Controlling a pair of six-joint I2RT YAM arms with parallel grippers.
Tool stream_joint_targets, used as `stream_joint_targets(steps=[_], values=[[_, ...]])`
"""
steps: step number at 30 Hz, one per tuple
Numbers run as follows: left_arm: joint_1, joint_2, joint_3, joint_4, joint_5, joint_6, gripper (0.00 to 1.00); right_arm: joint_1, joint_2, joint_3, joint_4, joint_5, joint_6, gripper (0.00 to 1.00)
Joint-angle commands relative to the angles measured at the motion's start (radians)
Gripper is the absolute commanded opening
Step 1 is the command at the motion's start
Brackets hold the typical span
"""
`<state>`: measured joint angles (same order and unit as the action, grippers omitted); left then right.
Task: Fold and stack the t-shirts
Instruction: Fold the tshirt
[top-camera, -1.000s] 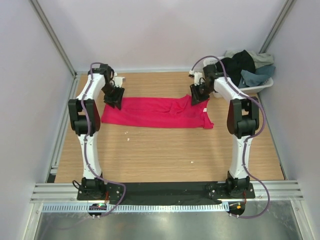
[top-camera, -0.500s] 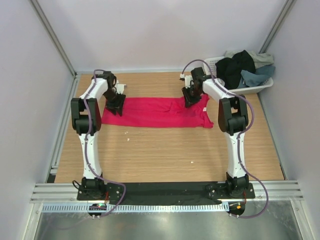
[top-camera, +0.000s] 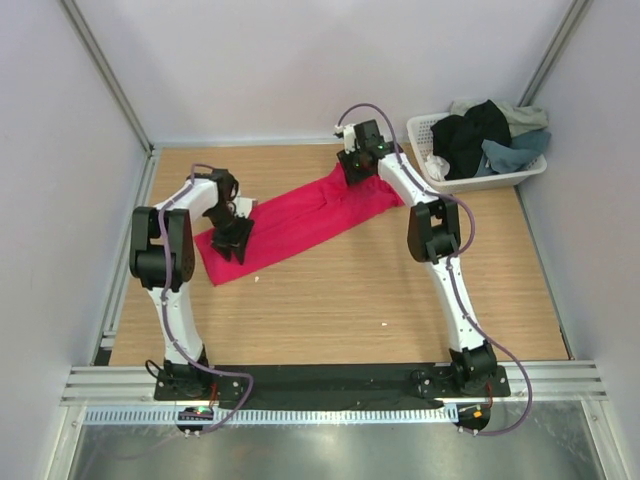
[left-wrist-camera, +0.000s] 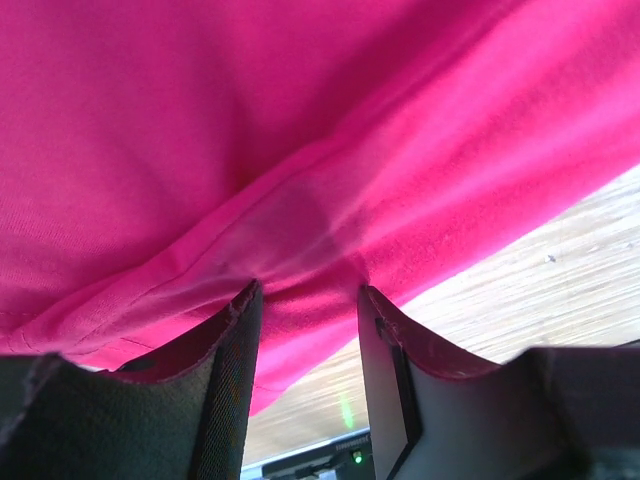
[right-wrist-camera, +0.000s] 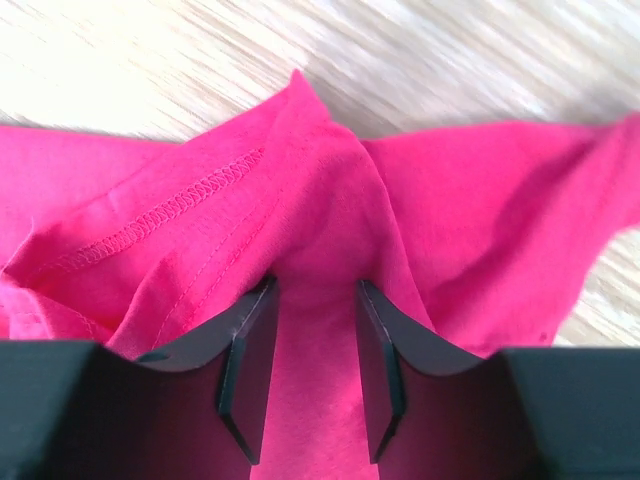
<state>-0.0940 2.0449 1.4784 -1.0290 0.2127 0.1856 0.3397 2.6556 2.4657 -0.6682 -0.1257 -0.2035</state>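
A pink shirt (top-camera: 300, 222) is spread on the counter (top-camera: 330, 310) to the left of the basket (top-camera: 478, 179). It lies as a long, narrow band set on a slant. Its far end is near the basket's left wall, and its other end is well away from the basket, toward the near left. The left pincer (top-camera: 235, 240) is set on the end farthest from the basket, with its jaws pressed onto a hemmed edge of the pink cloth. In the left wrist view the two dark fingers (left-wrist-camera: 232, 345) are seen standing apart on the cloth, and bare wood shows below the cloth. The right pincer (top-camera: 356, 168) is placed at the end nearest the basket. There a ridge of the shirt, beside a stitched hem, is drawn up into a peak, with the jaws resting part open on the cloth. Whether that end is raised off the counter or only puckered on it cannot be told with certainty from the blurred wrist view. Inside the basket a heap of other shirts is piled. A black one (top-camera: 470, 130) is draped over the middle, a slate-blue one (top-camera: 510, 152) hangs toward the basket's right end, and a pale grey-green one (top-camera: 527, 116) is at the basket's far right corner.
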Motion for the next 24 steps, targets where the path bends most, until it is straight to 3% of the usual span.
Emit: stream_joint_targets(steps=[1,6,11,19,24], values=[[-0.027,-0.072,0.015,0.009,-0.050,0.001,0.45,0.012,-0.031,0.035,0.084,0.064,0.019,0.43],[-0.036,-0.157,0.105,-0.032,-0.061,0.040,0.47,0.010,-0.195,-0.062,0.094,0.121,0.058,0.47],[-0.038,-0.146,0.166,-0.051,-0.078,0.107,0.48,0.010,-0.442,-0.368,0.127,0.121,0.099,0.49],[-0.036,-0.083,0.102,0.046,-0.145,0.213,0.48,0.012,-0.559,-0.696,0.119,0.057,0.188,0.50],[-0.038,-0.035,0.100,0.049,-0.171,0.242,0.48,0.012,-0.550,-0.778,0.122,0.026,0.202,0.50]])
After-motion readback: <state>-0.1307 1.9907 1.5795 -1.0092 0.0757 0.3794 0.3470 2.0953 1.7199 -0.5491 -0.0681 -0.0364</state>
